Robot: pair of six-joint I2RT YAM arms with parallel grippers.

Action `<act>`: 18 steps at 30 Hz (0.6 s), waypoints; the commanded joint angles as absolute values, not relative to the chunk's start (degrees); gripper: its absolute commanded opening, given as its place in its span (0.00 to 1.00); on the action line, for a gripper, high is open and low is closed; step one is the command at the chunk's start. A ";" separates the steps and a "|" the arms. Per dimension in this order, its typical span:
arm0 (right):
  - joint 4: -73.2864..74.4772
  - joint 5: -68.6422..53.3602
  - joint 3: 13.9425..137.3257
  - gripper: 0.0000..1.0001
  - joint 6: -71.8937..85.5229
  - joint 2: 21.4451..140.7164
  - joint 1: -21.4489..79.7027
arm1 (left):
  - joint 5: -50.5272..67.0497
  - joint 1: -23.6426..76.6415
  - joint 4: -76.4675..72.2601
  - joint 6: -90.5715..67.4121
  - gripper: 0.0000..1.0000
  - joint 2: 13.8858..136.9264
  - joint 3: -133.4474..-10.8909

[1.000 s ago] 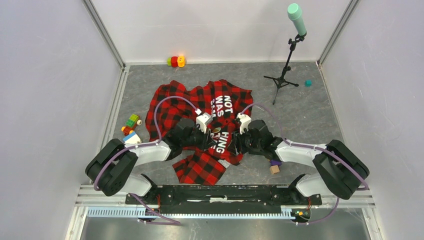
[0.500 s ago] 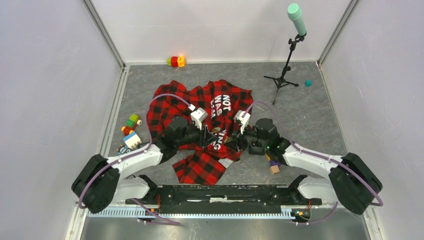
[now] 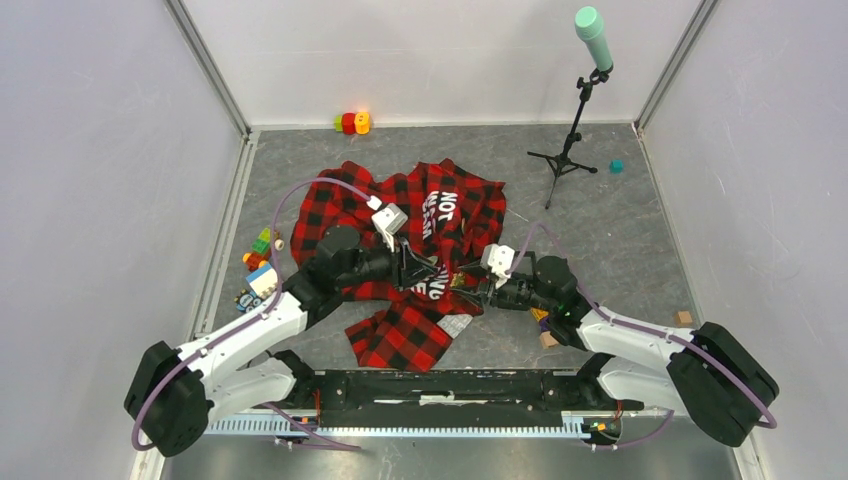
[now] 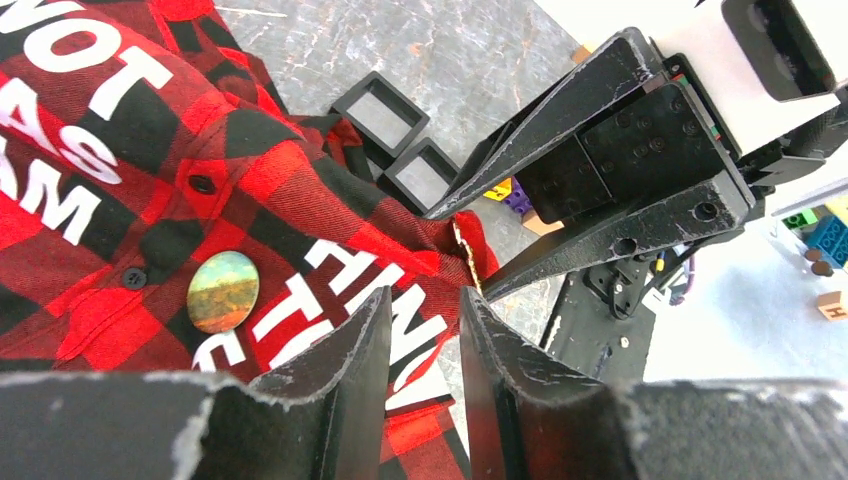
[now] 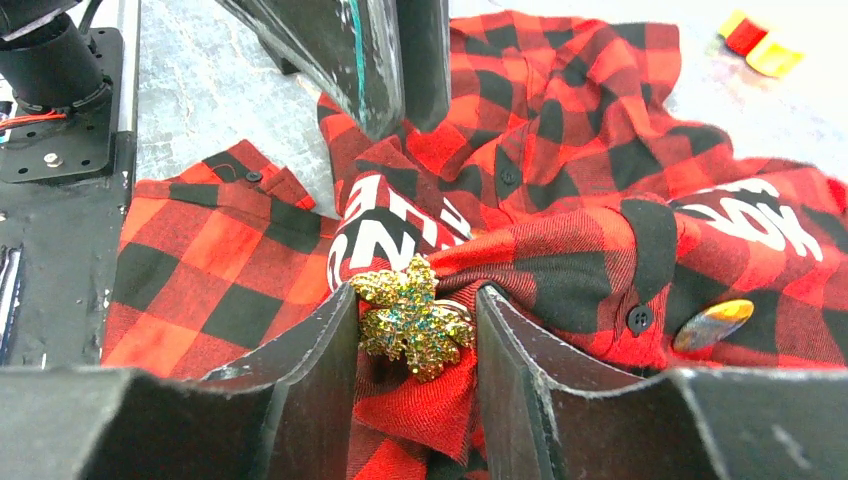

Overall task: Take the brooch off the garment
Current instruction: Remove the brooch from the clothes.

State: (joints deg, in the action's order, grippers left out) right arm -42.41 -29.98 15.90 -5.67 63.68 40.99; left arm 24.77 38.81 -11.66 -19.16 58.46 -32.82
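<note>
The garment (image 3: 335,205), a red-and-black check shirt with white letters, lies crumpled in the middle of the table. In the right wrist view a gold leaf-shaped brooch (image 5: 412,315) with green stones sits on a raised fold of the garment (image 5: 560,150). My right gripper (image 5: 417,292) is shut on the brooch and that fold. From the left wrist its gold edge (image 4: 462,245) shows between the right fingers (image 4: 560,130). My left gripper (image 4: 425,295) hovers over the lettered cloth (image 4: 100,200), open, with nothing between its fingers. From above, the left gripper (image 3: 428,270) faces the right gripper (image 3: 465,282), a short gap between them.
A round picture badge (image 4: 222,290) is pinned near the shirt's buttons. Toy blocks (image 3: 262,258) lie left of the shirt, and more blocks (image 3: 351,122) sit at the back wall. A microphone stand (image 3: 572,130) rises at back right. Wooden cubes (image 3: 548,339) (image 3: 683,318) lie on the right.
My left gripper has risen and its jaws have parted. My right gripper has risen, pulling the fold with the brooch along.
</note>
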 commanded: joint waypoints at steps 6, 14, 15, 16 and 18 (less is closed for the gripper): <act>-48.23 -31.35 17.19 0.37 -9.03 63.23 42.80 | 33.74 39.26 -13.89 -24.87 0.38 63.73 -37.68; -45.31 -30.53 18.35 0.37 -10.80 63.48 43.33 | 32.86 40.86 -13.92 -25.22 0.39 66.45 -39.11; -45.20 -30.54 18.48 0.37 -10.89 63.61 43.45 | 32.74 41.12 -13.95 -25.26 0.39 66.89 -39.41; -45.10 -30.52 18.63 0.37 -10.98 63.75 43.42 | 32.72 41.49 -13.93 -25.31 0.39 67.33 -39.62; -44.98 -30.65 18.72 0.37 -10.99 63.89 43.49 | 32.25 42.08 -13.53 -25.33 0.38 68.35 -40.26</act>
State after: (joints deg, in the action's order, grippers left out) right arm -43.57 -30.35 15.94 -9.80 63.77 42.94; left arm 31.68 40.88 -11.68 -23.33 66.92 -37.12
